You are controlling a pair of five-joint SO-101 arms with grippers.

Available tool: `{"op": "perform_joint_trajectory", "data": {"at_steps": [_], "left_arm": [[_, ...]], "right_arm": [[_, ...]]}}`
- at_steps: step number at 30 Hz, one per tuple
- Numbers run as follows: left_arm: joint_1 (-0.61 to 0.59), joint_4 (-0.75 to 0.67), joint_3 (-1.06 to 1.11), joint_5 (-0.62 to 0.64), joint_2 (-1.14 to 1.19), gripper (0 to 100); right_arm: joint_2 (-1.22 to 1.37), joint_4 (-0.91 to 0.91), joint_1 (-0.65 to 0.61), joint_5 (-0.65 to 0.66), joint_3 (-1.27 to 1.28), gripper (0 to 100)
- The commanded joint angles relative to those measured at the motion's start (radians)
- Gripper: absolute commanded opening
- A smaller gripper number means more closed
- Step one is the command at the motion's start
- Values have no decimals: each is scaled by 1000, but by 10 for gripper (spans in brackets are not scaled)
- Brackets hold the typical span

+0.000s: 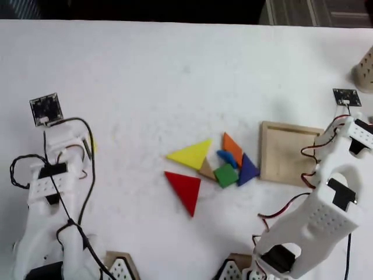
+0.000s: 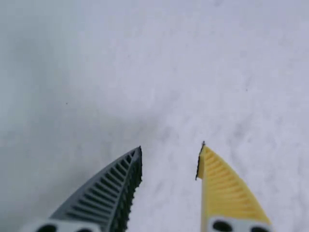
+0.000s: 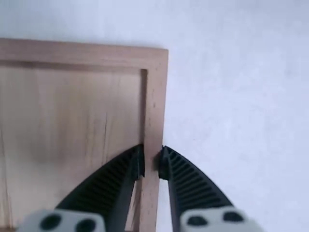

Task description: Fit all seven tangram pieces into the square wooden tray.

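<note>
Seven pieces are lying outside the tray [image 1: 285,153], all on the side facing my left arm. The dark blue triangle [image 1: 247,169] is sitting just beside the tray's rim. The orange piece [image 1: 232,147], blue piece [image 1: 226,157], green square [image 1: 225,174] and tan triangle [image 1: 206,170] are bunching behind it. The yellow triangle [image 1: 191,154] and red triangle [image 1: 185,188] are lying farthest from the tray.

My right claw [image 3: 150,162] is straddling the tray's rim wall on what I am judging to be the opposite side, away from the pieces. One finger is sitting inside the tray and the other outside it over the worktop [image 1: 145,87]. They are standing nearly shut, pinching that wall and nothing else. The wall is running straight ahead between the fingers to a tray corner, so its long axis is lining up with the claw. The tray floor is showing bare wood.

My left claw [image 2: 169,159] is hanging partly open over bare worktop, holding nothing, well apart from the tray.

The coming move, as I am reading it, is turning on one thing: the pieces are lying across the tray from my right claw. Sliding the tray toward them would be running its rim into the dark blue triangle first. Beyond the gripped wall, away from the pieces, the worktop is offering open room — though my own right arm is standing over that side of the tray.
</note>
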Motion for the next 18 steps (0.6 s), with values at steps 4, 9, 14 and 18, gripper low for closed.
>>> {"op": "perform_joint_trajectory", "data": {"at_steps": [4, 9, 14, 18], "left_arm": [[-4, -29, -9, 5, -36, 213], [-4, -29, -9, 5, -36, 213], [-4, -29, -9, 5, -36, 213], [-4, -29, -9, 5, -36, 213]], "right_arm": [[-219, 142, -39, -61, -46, 16], [-308, 272, -82, -68, -46, 16], [-366, 334, -128, -97, -61, 16], [-389, 420, -131, -110, -160, 16]]}}
